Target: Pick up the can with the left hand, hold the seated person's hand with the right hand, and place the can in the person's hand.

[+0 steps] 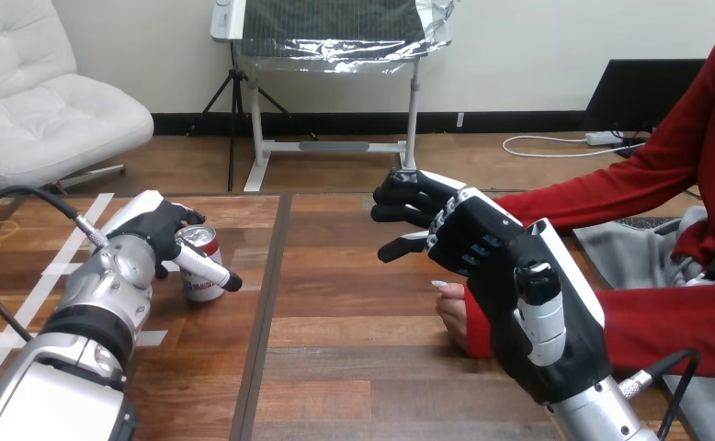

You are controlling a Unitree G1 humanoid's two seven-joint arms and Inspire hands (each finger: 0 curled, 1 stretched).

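Closing on the can [198,268]: left robot hand [156,230] wrapped about it, thumb across the front, fingers behind. Can upright, seemingly not yet off the tabletop [354,367]. By judgement, then, the first step in hand: grasp made or nearly made, lift not yet done.

Well to the right of the can, right robot hand [492,262] poised over the person's hand [451,314], the latter low at the tabletop, just beneath and partly hidden. That robot hand does not grip the person's hand but merely hovers above; no clasp visible.

Next, probably: firm the grip, lift the can straight up clear of the tabletop, then carry it rightward toward the person's hand. Calls also for settling the right robot hand's hold from beneath or beside, leaving the person's hand uncovered, with room enough to receive the can. Worth watching for slip on the can's smooth wall during the lift.
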